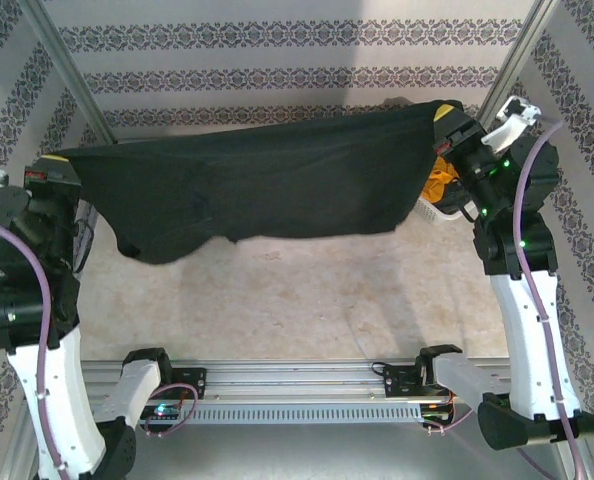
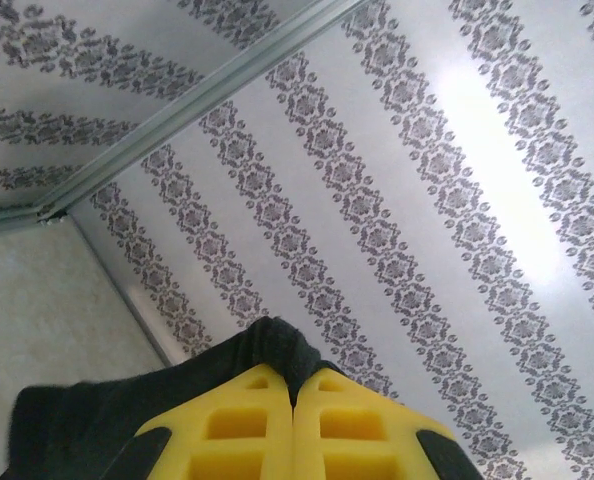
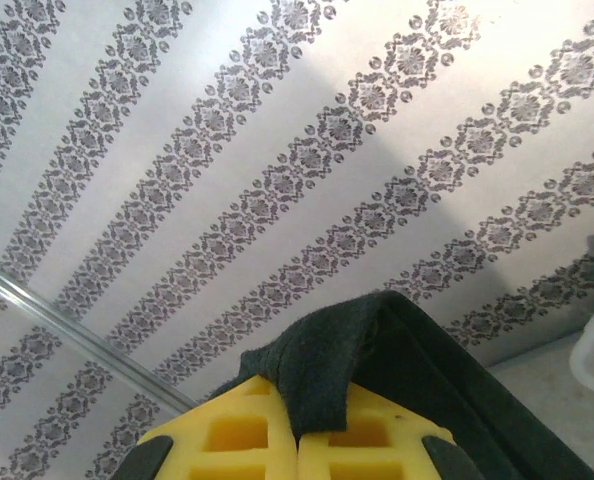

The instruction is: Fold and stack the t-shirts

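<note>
Aloft: black t-shirt stretched between two arms

Overhead, the black t-shirt [image 1: 277, 185] hangs spread across the upper middle of the frame, above the table [image 1: 277, 300]. The left gripper [image 2: 295, 405], at the frame's left, and the right gripper [image 3: 297, 428], at upper right, each press their yellow pads together on a pinch of its cloth. A mustard-orange shirt [image 1: 438, 185] shows just above the white basket [image 1: 430, 212] at right.

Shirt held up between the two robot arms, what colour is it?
The shirt is plain black all over. It shows best in the top camera view.
</note>
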